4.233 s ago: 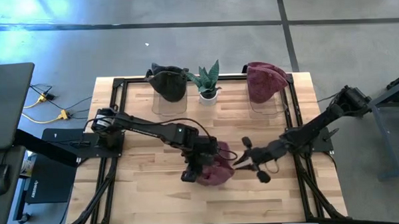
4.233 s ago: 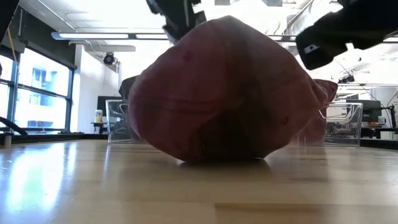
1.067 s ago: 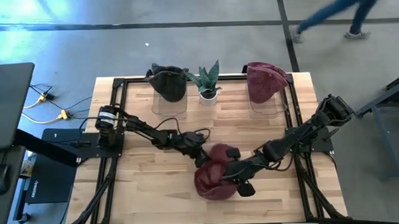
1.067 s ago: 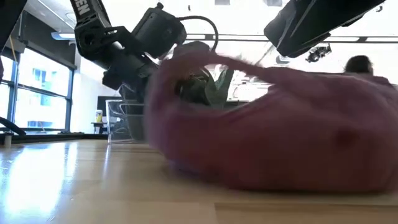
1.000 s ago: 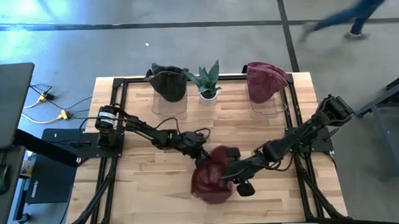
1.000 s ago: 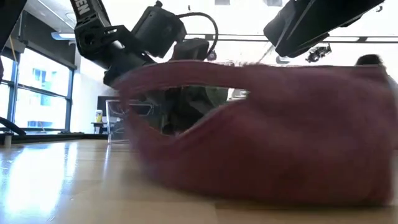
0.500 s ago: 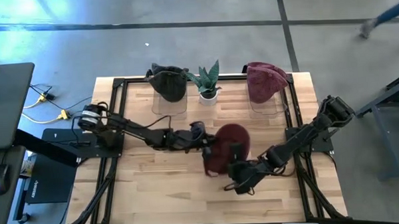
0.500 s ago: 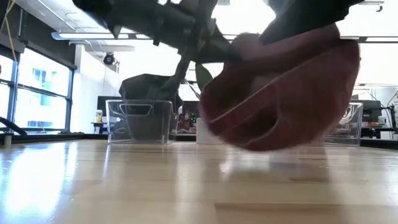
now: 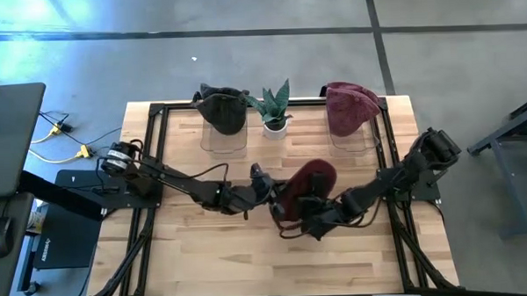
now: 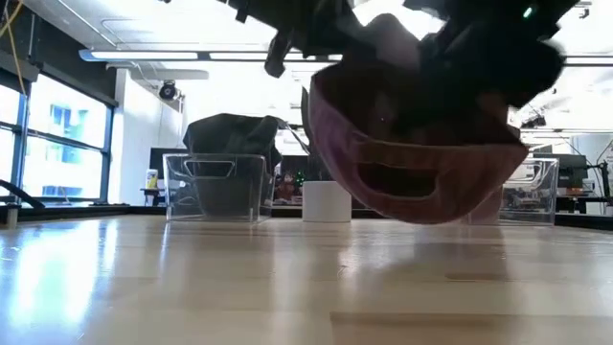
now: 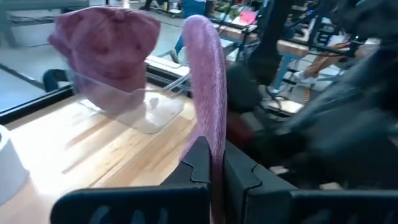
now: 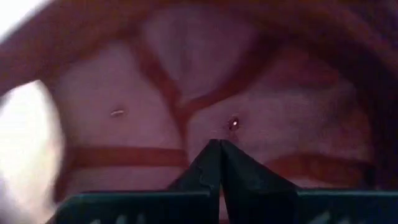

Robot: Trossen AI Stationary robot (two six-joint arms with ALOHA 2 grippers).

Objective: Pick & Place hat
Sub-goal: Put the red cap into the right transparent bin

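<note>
High view, maroon hat (image 9: 307,187) lifted off table, left hand (image 9: 269,194) pinching brim, right hand (image 9: 306,218) closed inside.

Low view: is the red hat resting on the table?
No, the red hat hangs clear of the table, with open space under its lowest edge.

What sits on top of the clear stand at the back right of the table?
A maroon hat rests on the clear stand, draped over its top. Whatever lies beneath the hat is covered.
</note>
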